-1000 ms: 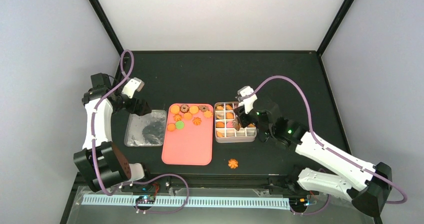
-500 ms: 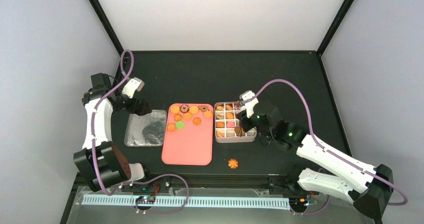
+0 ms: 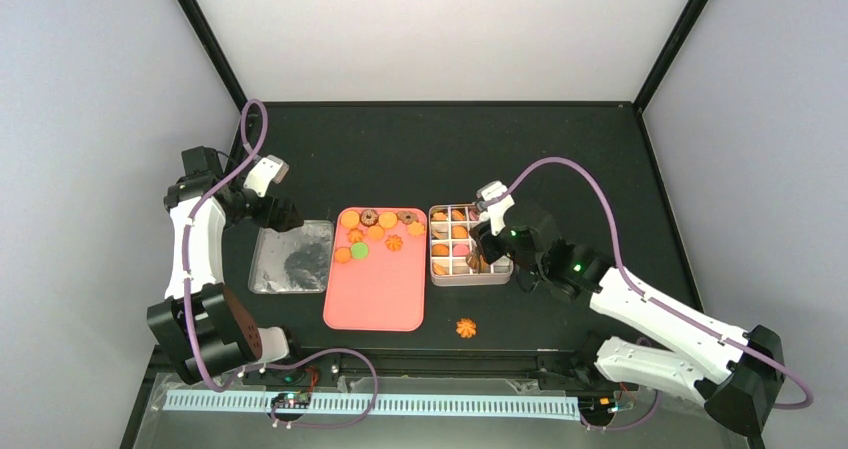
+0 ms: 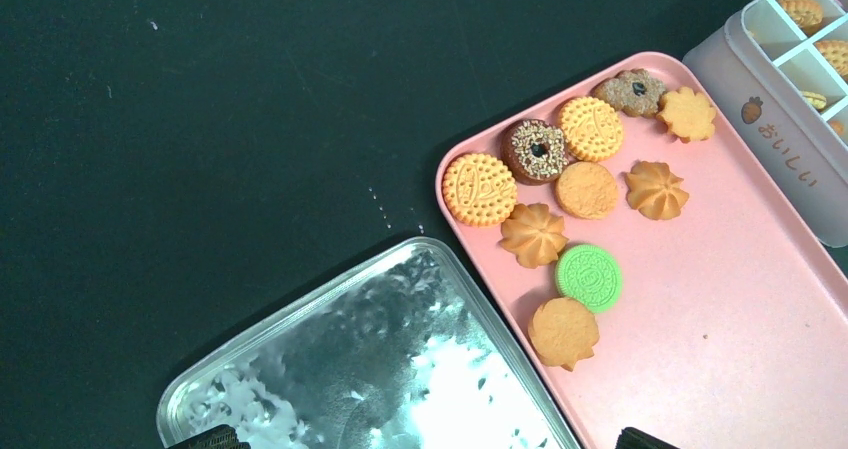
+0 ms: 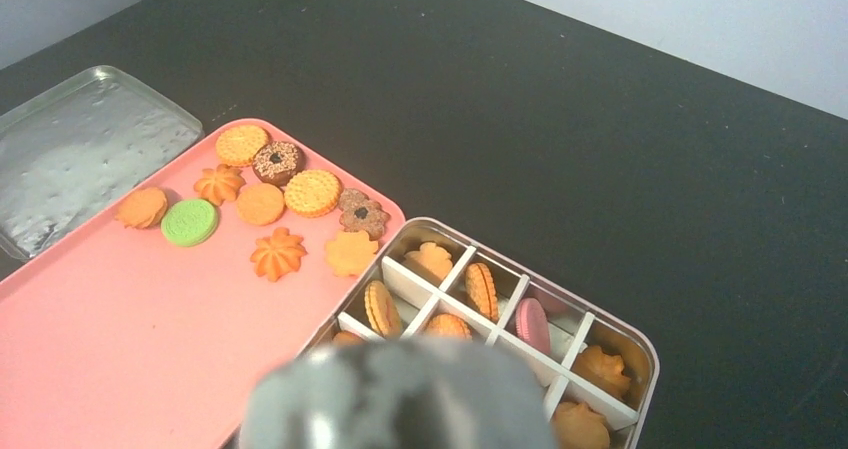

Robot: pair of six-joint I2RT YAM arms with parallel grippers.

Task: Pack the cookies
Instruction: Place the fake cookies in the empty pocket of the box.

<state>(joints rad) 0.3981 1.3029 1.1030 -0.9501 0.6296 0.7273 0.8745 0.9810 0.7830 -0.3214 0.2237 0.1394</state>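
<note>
Several cookies [image 3: 375, 229] lie at the far end of the pink tray [image 3: 375, 304]: orange rounds, swirls, brown rings and a green one [image 4: 589, 277]. More cookies [image 5: 480, 289] stand in the cells of the white gridded tin [image 3: 470, 279]. My right gripper [image 3: 478, 258] is low over the tin's near right cells, with a small brown piece [image 3: 473, 262] at its tips. A blurred grey shape [image 5: 400, 394] hides its fingers in the right wrist view. My left gripper [image 4: 420, 441] hangs open over the silver lid [image 4: 400, 369], with nothing between its fingers.
One orange swirl cookie [image 3: 466, 327] lies loose on the black table, near of the tin. The silver lid [image 3: 290, 259] rests against the tray's left side. The tray's near half is bare pink.
My right gripper has moved nearer and lower, from the tin's middle row to its near right cells, with the brown piece. The left arm has not moved.
</note>
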